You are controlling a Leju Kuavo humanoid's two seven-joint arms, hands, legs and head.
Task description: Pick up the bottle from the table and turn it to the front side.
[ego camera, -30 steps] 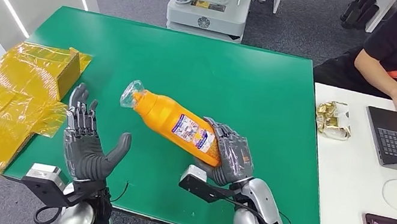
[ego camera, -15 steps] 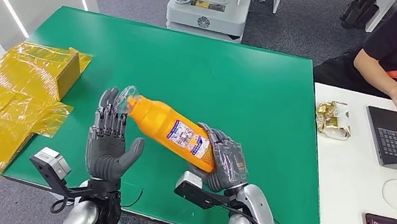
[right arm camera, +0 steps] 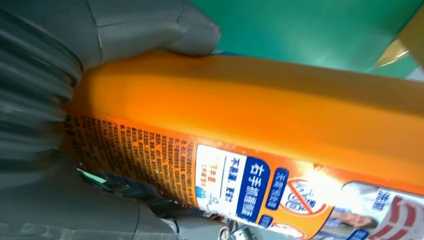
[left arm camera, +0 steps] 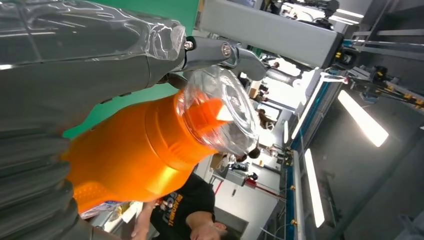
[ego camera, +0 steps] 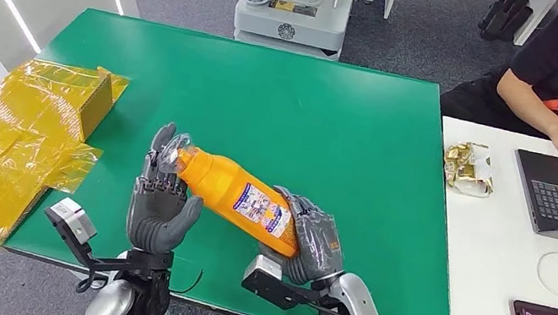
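Orange bottle [ego camera: 239, 195] held above the green worktop [ego camera: 284, 107], near its front edge, lying tilted with clear cap toward the left. Right hand [ego camera: 311, 240] wraps the base end, fingers closed round it. Left hand [ego camera: 159, 204] upright at the cap end, fingers spread, touching the cap; thumb apart below the neck. Yellow wrapped box [ego camera: 13, 139] overhangs the worktop's left edge, just beside the left hand. Wide bare green behind the bottle and to the right.
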